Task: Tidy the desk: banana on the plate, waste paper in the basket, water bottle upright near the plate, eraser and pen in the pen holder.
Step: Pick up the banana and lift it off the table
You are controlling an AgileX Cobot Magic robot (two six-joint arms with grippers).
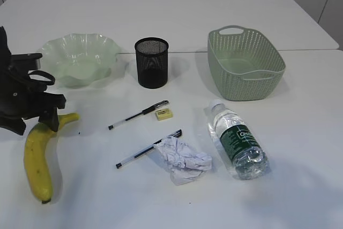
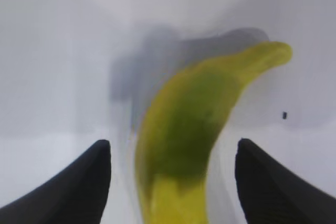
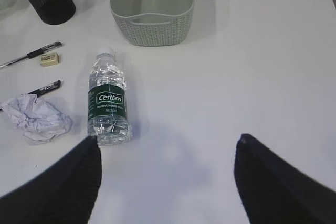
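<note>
Showing the exterior view: the banana (image 1: 37,156) lies at lower left of the desk (image 1: 300,148), its upper tip beneath the left gripper (image 1: 40,112); whether the fingers touch the fruit cannot be told here. The plate (image 1: 80,57) sits at upper left, just above that gripper, the pen holder (image 1: 151,62) at upper centre and the basket (image 1: 245,63) at upper right. Two pens (image 1: 139,114) (image 1: 149,148), the eraser (image 1: 163,113) and the waste paper (image 1: 184,160) lie at centre; the water bottle (image 1: 238,140) lies on its side at centre right.

Left wrist view: the left gripper (image 2: 173,182) stands wide, one dark finger (image 2: 79,187) on each side of the banana (image 2: 184,145), with clear desk showing between fingers and peel, so nothing is gripped. The fruit is probably soft and easily bruised under its smooth peel; a gentle hold across the thick middle, not the tapering tip, looks safest.

Right wrist view: the right gripper (image 3: 168,182) is spread wide over bare desk at the bottom of the frame and holds nothing. The water bottle (image 3: 107,103) lies at left centre, cap toward the basket (image 3: 152,9). Apparently full, it should be fairly heavy, round and liable to roll; the labelled waist offers the best hold.
</note>
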